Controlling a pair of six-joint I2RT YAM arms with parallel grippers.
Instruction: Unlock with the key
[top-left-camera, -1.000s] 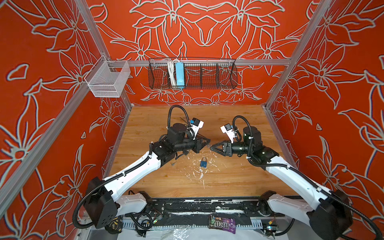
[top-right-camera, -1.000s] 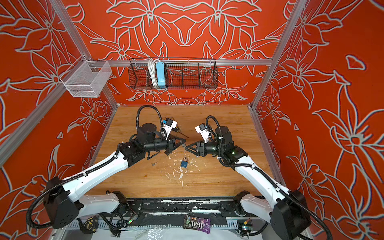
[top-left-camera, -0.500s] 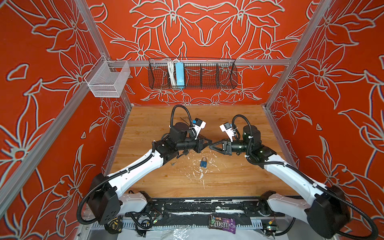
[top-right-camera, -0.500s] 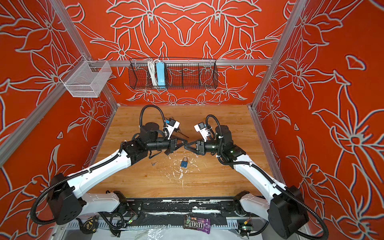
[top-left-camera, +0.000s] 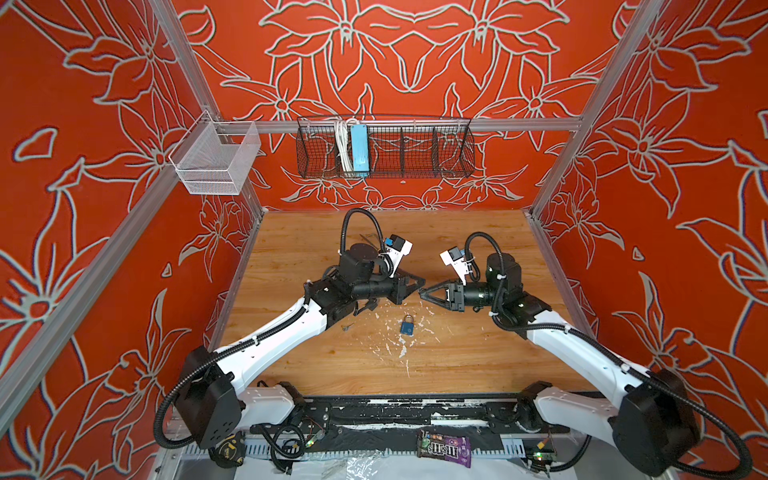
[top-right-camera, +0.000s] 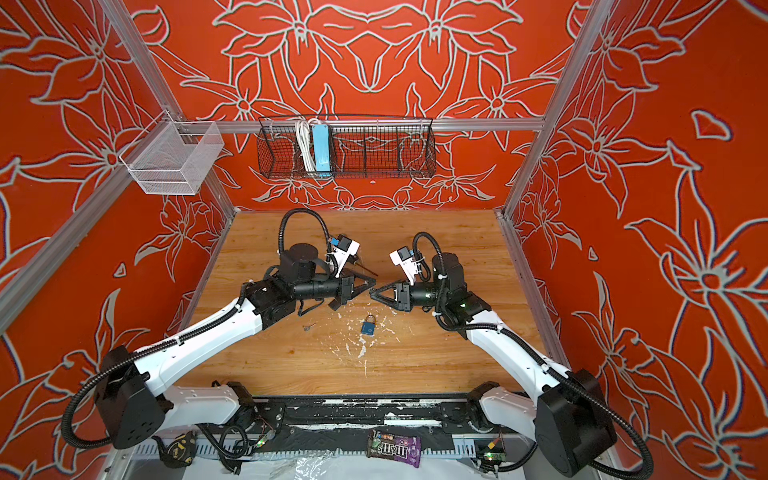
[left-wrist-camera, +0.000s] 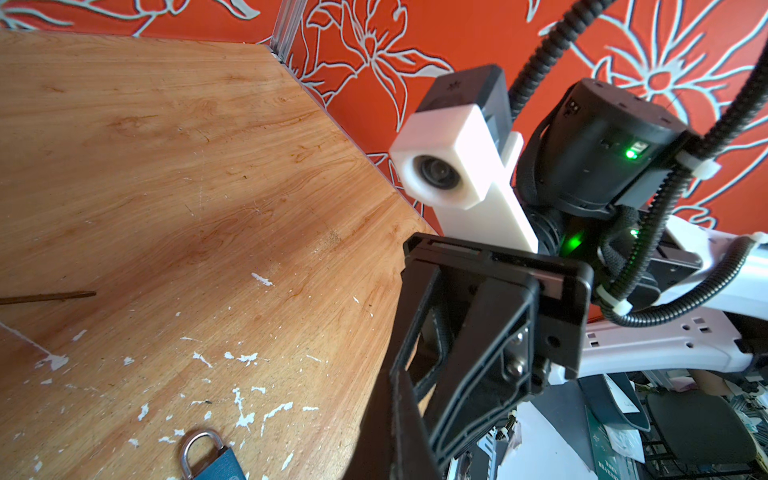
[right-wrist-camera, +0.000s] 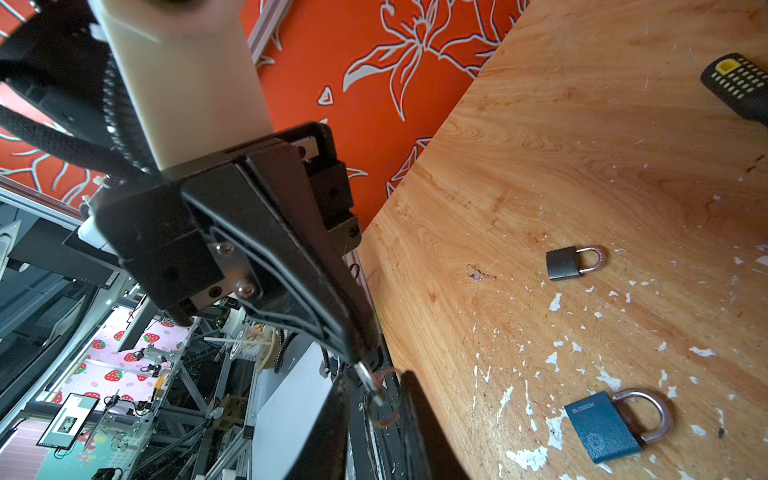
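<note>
left tool (top-left-camera: 422, 283) clamped on key (right-wrist-camera: 370, 380); right tool (top-left-camera: 421, 294) part-open around it; blue padlock (right-wrist-camera: 602, 428) reads "blossom".

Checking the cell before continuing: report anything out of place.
White flakes litter the wooden table around the blue padlock, like chipped paint. An M&M's bag lies by the front rail, unrelated to unlocking.

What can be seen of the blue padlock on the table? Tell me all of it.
The blue padlock is a small lock with a matte blue body, pale lettering near the shackle end and a round emblem on its face. Its silvery metal shackle looks closed. It lies flat on the wooden table among white paint flecks. In both top views it sits near the middle, with the shackle toward the back wall. Only the table touches it.
</note>
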